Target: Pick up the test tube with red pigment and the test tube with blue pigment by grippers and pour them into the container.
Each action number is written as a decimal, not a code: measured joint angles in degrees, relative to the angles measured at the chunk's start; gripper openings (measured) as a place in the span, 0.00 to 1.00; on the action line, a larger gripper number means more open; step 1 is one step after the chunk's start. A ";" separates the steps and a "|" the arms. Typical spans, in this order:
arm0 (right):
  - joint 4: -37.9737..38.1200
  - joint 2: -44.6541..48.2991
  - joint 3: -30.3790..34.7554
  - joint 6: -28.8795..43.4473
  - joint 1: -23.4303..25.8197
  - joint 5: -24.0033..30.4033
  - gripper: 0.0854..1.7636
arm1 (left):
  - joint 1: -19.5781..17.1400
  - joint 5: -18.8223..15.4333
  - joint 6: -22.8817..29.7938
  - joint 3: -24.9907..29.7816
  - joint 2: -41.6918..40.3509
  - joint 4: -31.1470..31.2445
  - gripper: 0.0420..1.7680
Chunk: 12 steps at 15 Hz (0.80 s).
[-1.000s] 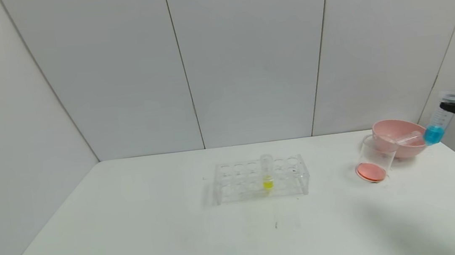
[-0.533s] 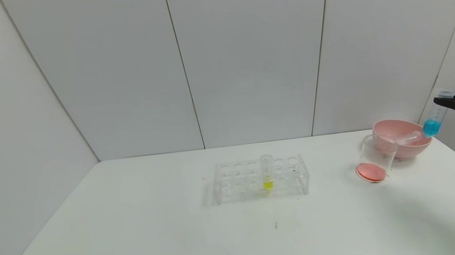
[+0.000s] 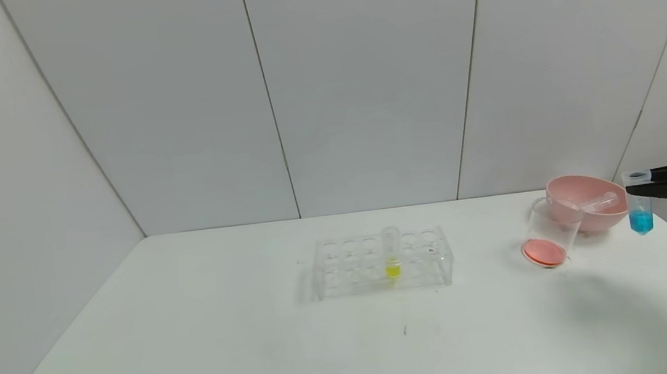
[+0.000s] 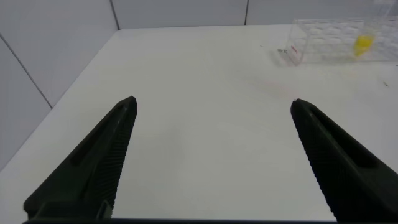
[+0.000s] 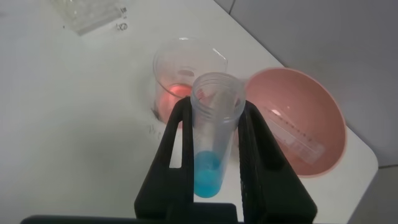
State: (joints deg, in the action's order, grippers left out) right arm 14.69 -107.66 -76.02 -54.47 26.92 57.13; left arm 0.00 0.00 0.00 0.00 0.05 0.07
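My right gripper [image 3: 649,183] is shut on the test tube with blue pigment [image 3: 639,207], holding it upright above the table at the far right, just right of the pink bowl. In the right wrist view the fingers [image 5: 176,134] clamp the tube [image 5: 211,149] below its open rim, with blue liquid at its bottom. The clear container [image 3: 546,239] holds red liquid and stands left of the bowl; it also shows in the right wrist view [image 5: 186,71]. No tube with red liquid shows. My left gripper [image 4: 212,112] is open and empty over bare table.
The pink bowl [image 3: 587,210] holds a clear empty tube [image 3: 597,204], also seen in the right wrist view [image 5: 297,134]. A clear rack [image 3: 382,262] at the table's middle holds a tube with yellow liquid [image 3: 391,255]. The table's right edge is close by.
My right gripper has come down and turned the blue tube from tilted to upright, now hanging lower beside the bowl. The left arm has not moved.
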 joint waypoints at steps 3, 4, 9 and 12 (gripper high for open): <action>5.83 -1.22 -5.97 -5.45 -2.72 -9.39 0.24 | 0.00 0.00 0.00 0.00 0.00 0.02 1.00; 6.61 -1.66 -7.50 -6.75 -3.88 -11.72 0.24 | 0.00 0.00 0.00 0.00 0.00 0.02 1.00; 12.54 -3.97 -13.70 -9.11 -8.67 -17.41 0.24 | 0.00 0.00 0.00 0.00 0.00 0.00 1.00; 20.29 -5.61 -19.76 -13.02 -10.28 -22.21 0.24 | 0.00 0.00 0.00 0.00 0.00 0.00 1.00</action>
State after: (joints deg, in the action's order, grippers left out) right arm 34.97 -113.26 -95.78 -67.49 16.64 34.91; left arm 0.00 0.00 0.00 0.00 0.05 0.07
